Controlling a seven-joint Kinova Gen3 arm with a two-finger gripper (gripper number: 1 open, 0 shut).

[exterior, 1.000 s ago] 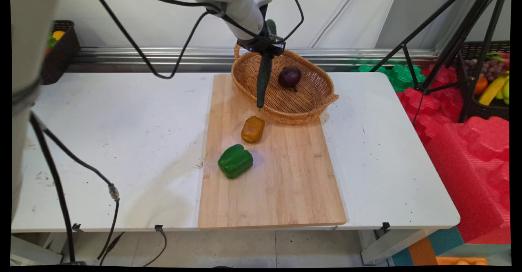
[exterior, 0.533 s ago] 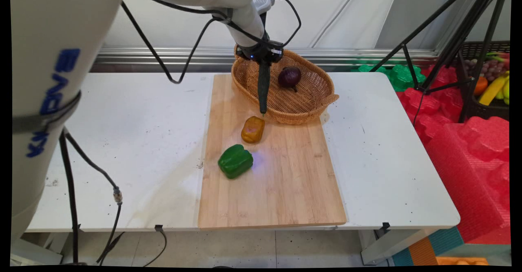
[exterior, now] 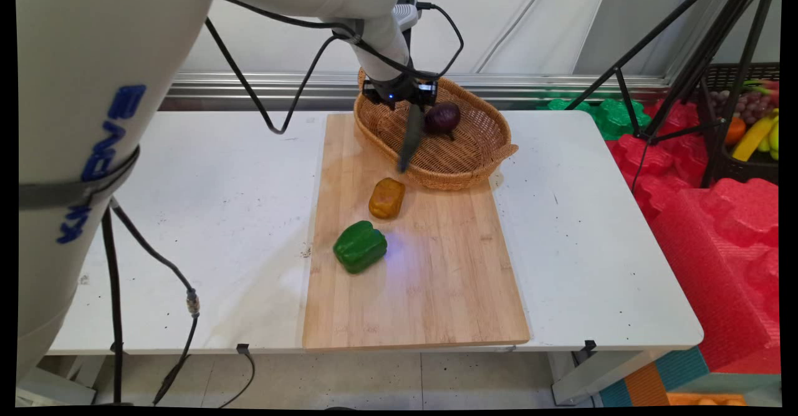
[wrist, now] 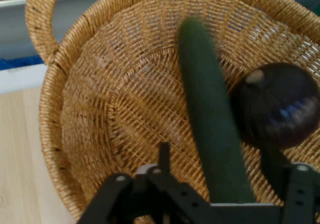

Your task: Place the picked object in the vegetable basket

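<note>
White, scuffed tabletop (exterior: 187, 216), speckled with dark marks, in front of a pale wall with a metal rail (exterior: 249, 82) along its foot

Across the tabletop's middle, reaching from the far edge to the near edge, a light wooden cutting board (exterior: 424, 279)

At the board's far end, by the tabletop's far edge, an oval wicker basket (exterior: 499, 132) (wrist: 100, 109) with a handle at each end, resting partly on the board and partly on the bare tabletop to the right

Inside the basket, toward its far side, a dark purple onion (exterior: 442, 117) (wrist: 280, 109)

Above the basket's far-left rim, the black tool (exterior: 399, 99) (wrist: 207, 176), fingers spread apart and wider than the dark green cucumber (exterior: 409, 138) (wrist: 210, 119) between them, clamped on nothing

Cucumber tilted, upper end just under the tool and close beside the onion, lower end over the basket's near-left rim

On the board just in front of the basket, a yellow-orange pepper (exterior: 386, 198); nearer and slightly left, close to the board's left edge, a green pepper (exterior: 360, 246)

Black cables (exterior: 249, 85) hanging from the arm over the tabletop's left half

Beyond the tabletop's right edge, red foam blocks (exterior: 717, 229), a green foam piece (exterior: 614, 116), black tripod legs (exterior: 686, 60) and a dark crate of fruit (exterior: 748, 123)

Below the near edge, pale tiled floor (exterior: 374, 378)
</note>
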